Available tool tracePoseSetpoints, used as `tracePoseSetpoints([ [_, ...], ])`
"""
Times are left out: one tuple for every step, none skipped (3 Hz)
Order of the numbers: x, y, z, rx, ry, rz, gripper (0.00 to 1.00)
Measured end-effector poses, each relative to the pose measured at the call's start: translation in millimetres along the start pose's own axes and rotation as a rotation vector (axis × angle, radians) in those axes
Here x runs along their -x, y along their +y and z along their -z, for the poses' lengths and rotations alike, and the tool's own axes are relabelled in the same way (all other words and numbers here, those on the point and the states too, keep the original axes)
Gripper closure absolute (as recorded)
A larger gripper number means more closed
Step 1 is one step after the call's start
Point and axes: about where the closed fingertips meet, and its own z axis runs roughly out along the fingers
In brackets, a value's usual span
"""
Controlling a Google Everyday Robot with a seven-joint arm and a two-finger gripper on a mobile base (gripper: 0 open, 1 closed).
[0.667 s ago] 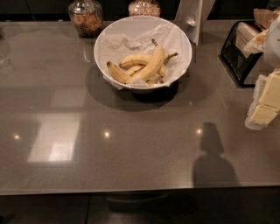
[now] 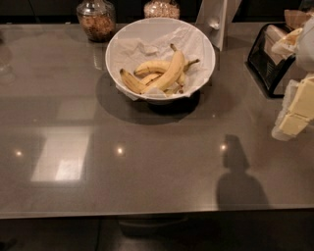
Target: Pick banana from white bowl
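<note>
The white bowl [image 2: 117, 45] stands at the back middle of the grey table, lined with crumpled white paper. Several bananas lie in it. The banana [image 2: 170, 73], the longest and thickest, lies diagonally on top of the others with its dark stem end pointing up and back. My gripper [image 2: 296, 110] is a cream-coloured shape at the right edge of the camera view. It hangs above the table, well to the right of the bowl and a little nearer, apart from it.
Two glass jars [image 2: 96, 19] [image 2: 161, 8], one with brown contents and one with pale contents, stand behind the bowl. A white upright stand [image 2: 214, 20] is just behind the bowl's right side. A black rack [image 2: 267, 60] with packets sits at the right. My arm's shadow [image 2: 238, 171] falls on the table front.
</note>
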Motion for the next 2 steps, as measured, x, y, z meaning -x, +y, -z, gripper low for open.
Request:
tracePoseSetpoints([
  [18.6, -20.9, -1.0, -0.040, -0.135, 0.049, 0.00],
  [56.1, -44.8, -8.2, -0.032, -0.285, 0.158, 0.00],
])
